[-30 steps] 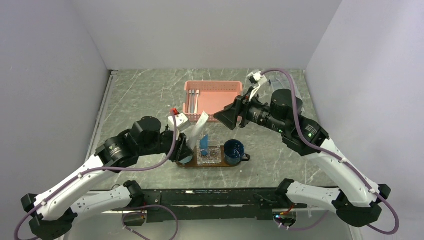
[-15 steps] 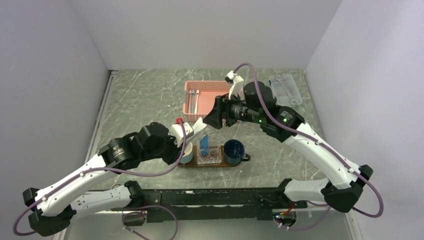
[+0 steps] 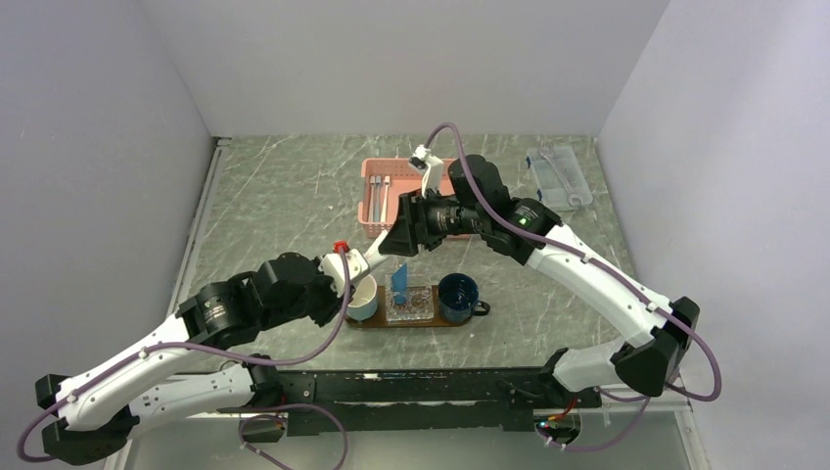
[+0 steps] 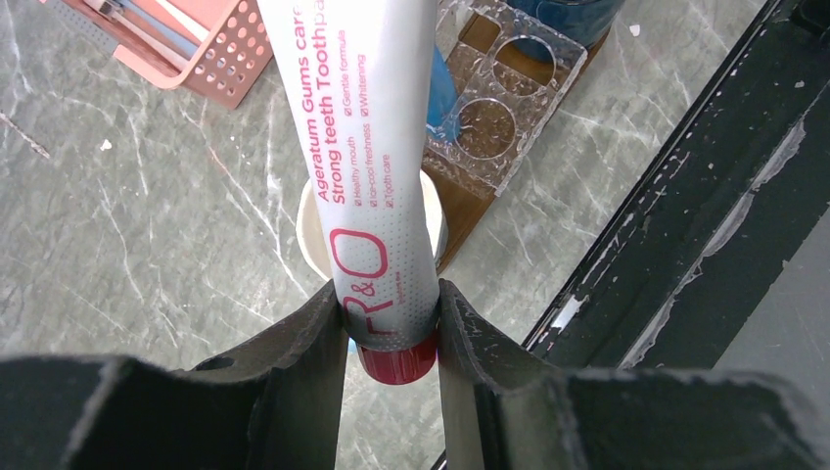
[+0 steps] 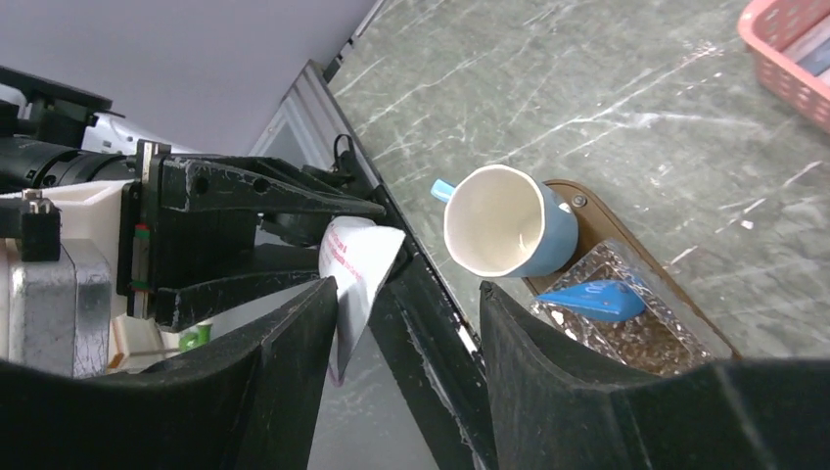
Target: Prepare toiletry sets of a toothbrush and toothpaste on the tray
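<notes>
The right arm hides a big part of the pink basket (image 3: 387, 174), which sits by the middle of the far edge. Both wrist views cut the basket off too. Some thin handles (image 3: 380, 196) lie in it (too small to name for sure). The flat end of the white toothpaste tube (image 4: 377, 176) runs off the top of the left wrist picture.

The tray (image 5: 590, 227) lies by the middle of the near edge. Three things stand on it in a row. At its left end is a light blue mug (image 5: 499, 220), white inside. In the middle is a clear holder (image 4: 499, 108) with round holes, and the blue toothpaste (image 3: 399, 282) stands up in it. At the right end is a dark blue mug (image 3: 458, 297). A clear plastic box (image 3: 558, 174) lies in the far right corner, and I cannot tell what is in it.

The left gripper (image 4: 390, 292) pinches the white toothpaste tube tight, just above its red cap. The tube hangs in the air over the light blue mug and points up at the right gripper (image 5: 408, 287). That gripper has its fingers spread wide and grips nothing. The tube's flat end sits between them, close to one finger, but I cannot tell if it touches. A black rail (image 4: 685, 196) runs along the near edge, right next to the tray.
</notes>
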Controlling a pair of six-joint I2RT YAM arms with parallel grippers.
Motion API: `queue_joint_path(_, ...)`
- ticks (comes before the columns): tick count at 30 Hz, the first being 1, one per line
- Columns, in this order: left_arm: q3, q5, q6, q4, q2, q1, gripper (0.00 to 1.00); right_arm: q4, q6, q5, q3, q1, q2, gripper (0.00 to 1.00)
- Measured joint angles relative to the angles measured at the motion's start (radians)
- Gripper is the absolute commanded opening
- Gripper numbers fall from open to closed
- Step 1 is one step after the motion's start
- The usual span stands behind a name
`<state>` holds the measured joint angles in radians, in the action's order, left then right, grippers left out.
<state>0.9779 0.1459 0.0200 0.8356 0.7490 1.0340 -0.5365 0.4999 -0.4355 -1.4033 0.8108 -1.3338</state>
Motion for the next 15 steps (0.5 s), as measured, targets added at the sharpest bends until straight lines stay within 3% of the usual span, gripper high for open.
queue_joint_path(10,-0.009,0.042,0.005,0.0,0.01,0.028,0.0,0.015,0.025,-0.091,-0.01,-0.003,-0.058,0.43)
queue_joint_path(15,-0.009,0.056,0.006,0.0,0.012,0.035,0.0,0.019,0.031,-0.108,-0.012,-0.003,-0.069,0.3)
